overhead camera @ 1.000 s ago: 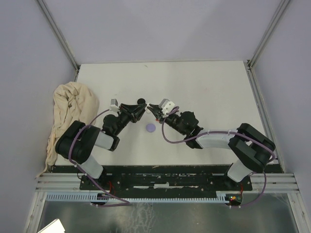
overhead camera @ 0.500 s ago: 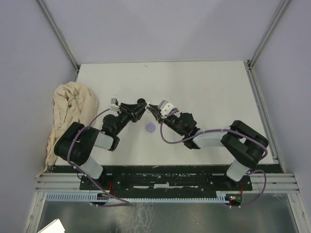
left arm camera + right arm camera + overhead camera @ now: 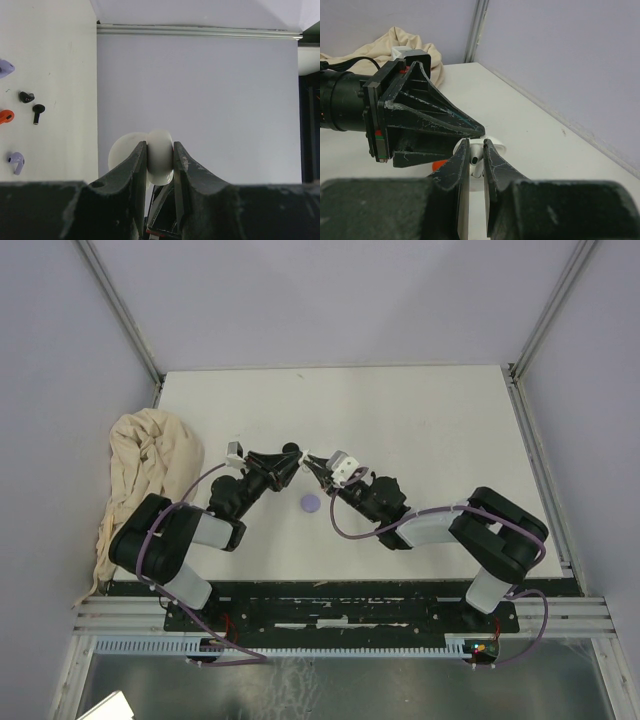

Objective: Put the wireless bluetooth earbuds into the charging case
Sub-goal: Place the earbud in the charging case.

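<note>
In the left wrist view my left gripper (image 3: pixel 160 145) is shut on the white rounded charging case (image 3: pixel 160 159), held off the table. Just right of it in the top view, my right gripper (image 3: pixel 308 461) meets the left gripper (image 3: pixel 291 454) tip to tip. In the right wrist view the right gripper (image 3: pixel 473 142) is shut on a small white earbud (image 3: pixel 476 161), right at the case (image 3: pixel 492 146). Loose earbuds lie on the table: two black (image 3: pixel 26 96) (image 3: pixel 37 111), one red (image 3: pixel 5 116) and two lilac (image 3: pixel 16 161).
A lilac disc (image 3: pixel 310 503) lies on the table just in front of the two grippers. A crumpled beige cloth (image 3: pixel 140 475) is heaped at the table's left edge. Grey walls enclose the table on three sides.
My right arm has edged left, bringing its gripper a little closer to the left gripper. The left arm has not moved.
</note>
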You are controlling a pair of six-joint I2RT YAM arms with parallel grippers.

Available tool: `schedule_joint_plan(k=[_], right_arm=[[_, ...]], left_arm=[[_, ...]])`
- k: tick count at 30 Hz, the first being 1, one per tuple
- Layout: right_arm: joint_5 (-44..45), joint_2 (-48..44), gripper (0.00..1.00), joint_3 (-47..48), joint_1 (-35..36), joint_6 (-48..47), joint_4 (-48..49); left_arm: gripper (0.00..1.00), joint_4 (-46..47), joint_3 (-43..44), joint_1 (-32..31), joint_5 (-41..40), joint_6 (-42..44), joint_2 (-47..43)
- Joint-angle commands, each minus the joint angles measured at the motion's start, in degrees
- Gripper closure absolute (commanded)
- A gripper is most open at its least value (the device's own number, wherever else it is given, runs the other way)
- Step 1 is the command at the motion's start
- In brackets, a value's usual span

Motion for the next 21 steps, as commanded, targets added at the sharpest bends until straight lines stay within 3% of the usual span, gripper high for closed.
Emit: schedule_joint_plan(k=[1,21], right_arm=[[0.6,0.5,0.99,-0.7,0.4,-0.8,3.9],[6.2,4.6,0.99,-1.6,3.5,-6.4,9.7]], left_arm=[[0.97,1.8,0.2,-0.2,-0.8,-2.5,-2.4],[0.97,0.6,0.8,-0.2,-3.0,-4.9,-2.5]])
